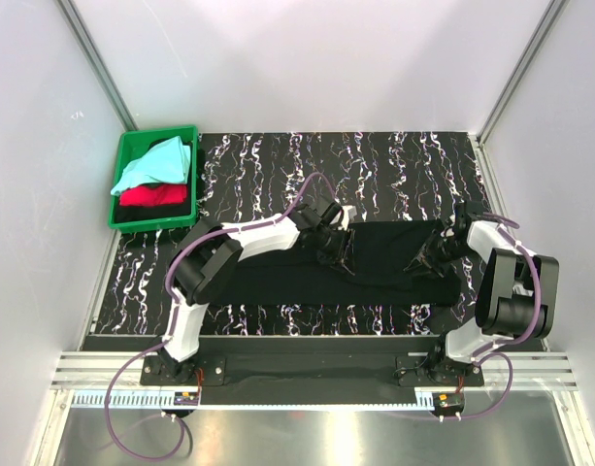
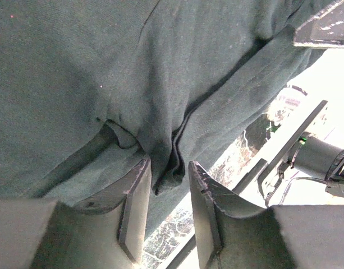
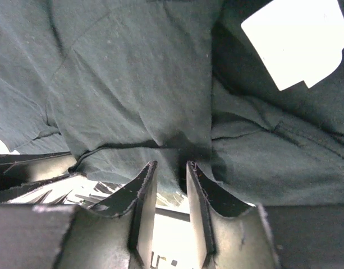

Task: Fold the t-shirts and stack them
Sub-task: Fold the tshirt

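The black tee [image 1: 384,277] lies in a long band across the worktop [image 1: 278,165] at mid-frame. The left pincer [image 2: 169,168] is part open around a bunched fold of it, and the right pincer [image 3: 170,168] is closing on its cloth further right. In the upper left, a crate [image 1: 122,221] holds an aqua tee [image 1: 153,167] on top of a red tee [image 1: 151,196].

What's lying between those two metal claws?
Only the black t-shirt. In the top view its cloth fills the whole stretch from the left gripper to the right gripper, with nothing else lying on it.
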